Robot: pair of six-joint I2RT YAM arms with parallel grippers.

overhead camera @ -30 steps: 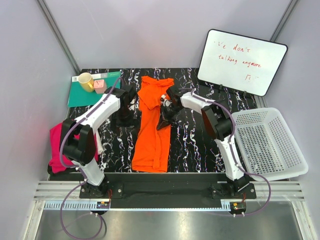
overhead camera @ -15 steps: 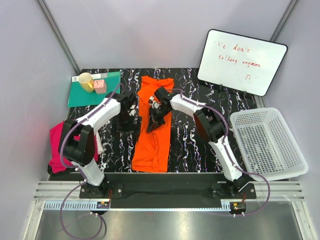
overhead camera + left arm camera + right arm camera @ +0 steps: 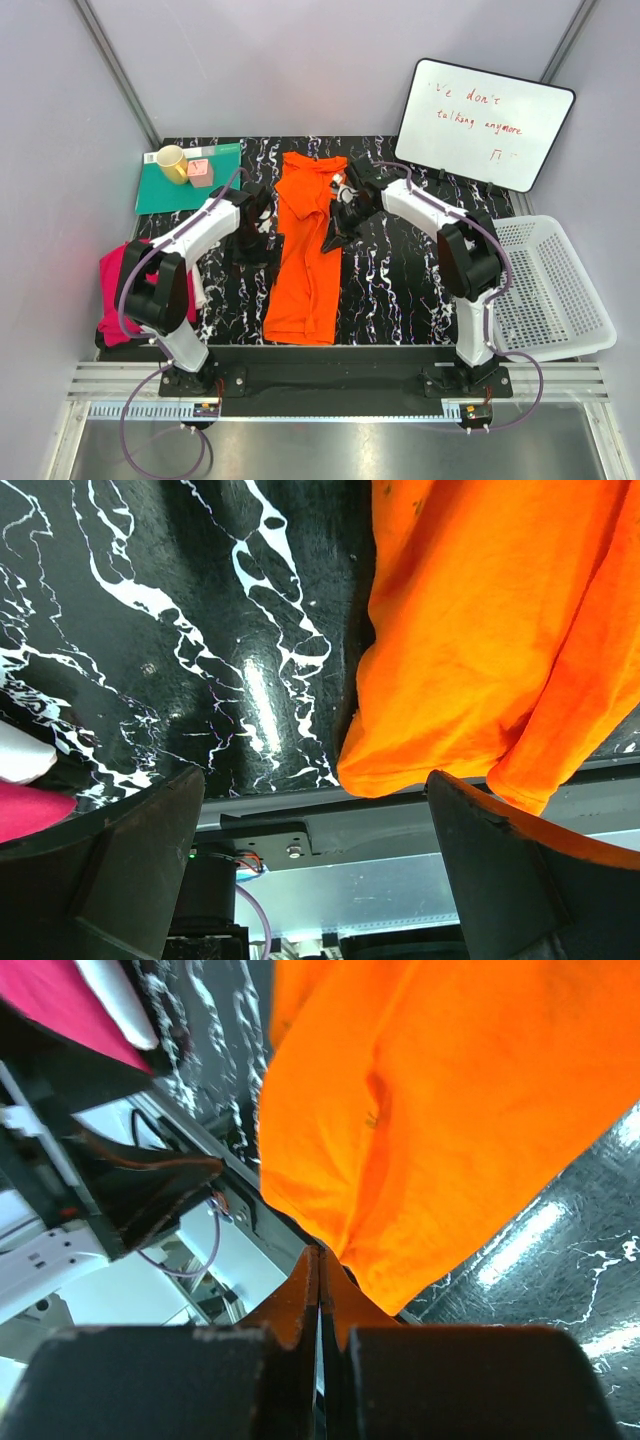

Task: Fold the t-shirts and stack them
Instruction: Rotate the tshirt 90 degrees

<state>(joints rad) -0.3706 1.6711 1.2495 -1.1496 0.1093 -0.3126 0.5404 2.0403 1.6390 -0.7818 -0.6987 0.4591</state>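
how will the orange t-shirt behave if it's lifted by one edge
Probably floppy: the bright orange cloth t-shirt lies in soft folds, so it should sag. Likely light, being thin cloth. Pushed, it would probably bunch rather than slide across the black marbled table.

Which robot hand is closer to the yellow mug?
Left. The left hand is right of the yellow mug, beside the orange t-shirt; the right hand is farther right, at the t-shirt's other edge.

Looks like a robot lab, not a home. Has plain grey walls (image 3: 300,70), robot arms (image 3: 200,228) bolted by a black marbled table (image 3: 390,290), metal rails (image 3: 330,378) at the front, loose purple cables (image 3: 123,430), and a whiteboard (image 3: 485,120) with red writing.
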